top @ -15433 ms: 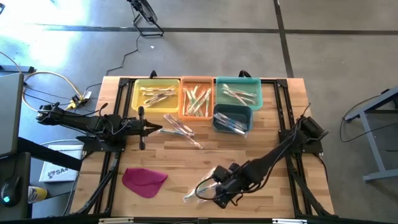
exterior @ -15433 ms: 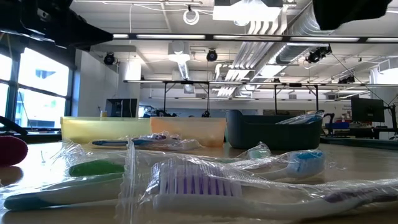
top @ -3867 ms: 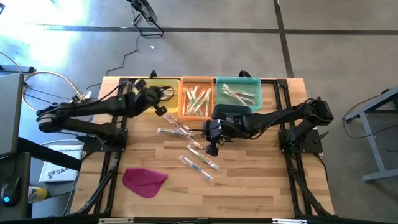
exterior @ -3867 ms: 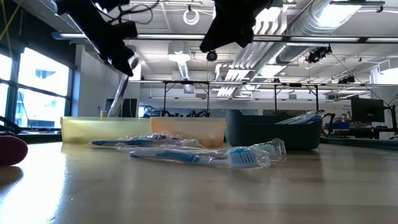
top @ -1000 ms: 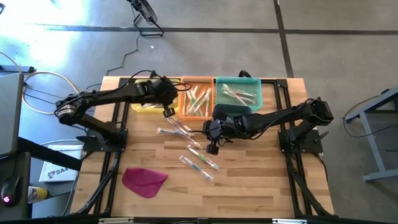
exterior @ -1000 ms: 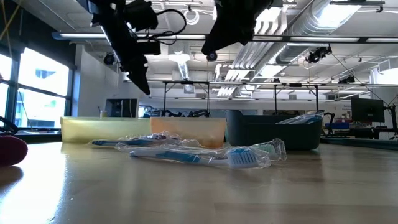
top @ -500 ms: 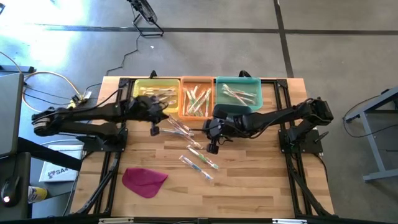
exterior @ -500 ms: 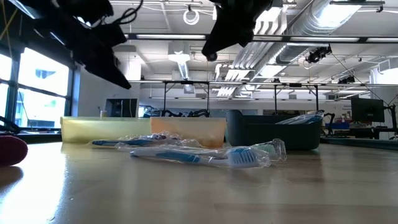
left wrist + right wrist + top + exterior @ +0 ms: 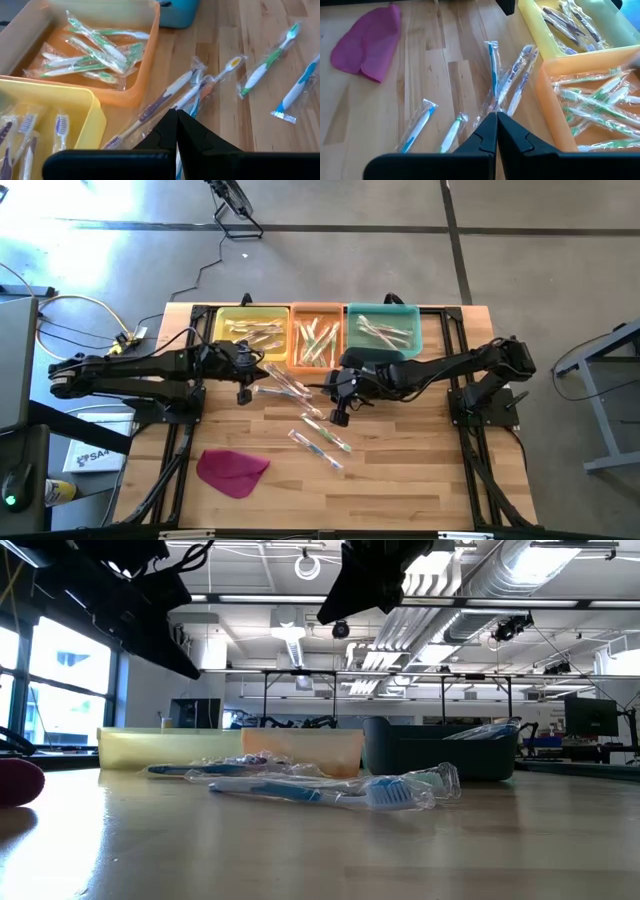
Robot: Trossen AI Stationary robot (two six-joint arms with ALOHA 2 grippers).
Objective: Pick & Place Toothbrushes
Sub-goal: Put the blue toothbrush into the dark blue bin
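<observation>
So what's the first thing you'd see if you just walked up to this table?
Three bright bins in a row along the table's far edge: yellow, orange and teal, each holding wrapped toothbrushes. More toothbrushes lie loose on the wood at the table's middle, with both dark arms reaching in over them, the left gripper and right gripper both shut. A magenta cloth lies near the front left.

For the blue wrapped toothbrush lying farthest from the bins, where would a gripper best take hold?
Probably mid-handle, coming straight down. The blue toothbrush lies flat on the table, apart from the other loose brushes, so there is room for fingers either side of the slim handle. The crinkly wrapper ends offer a poorer hold.
</observation>
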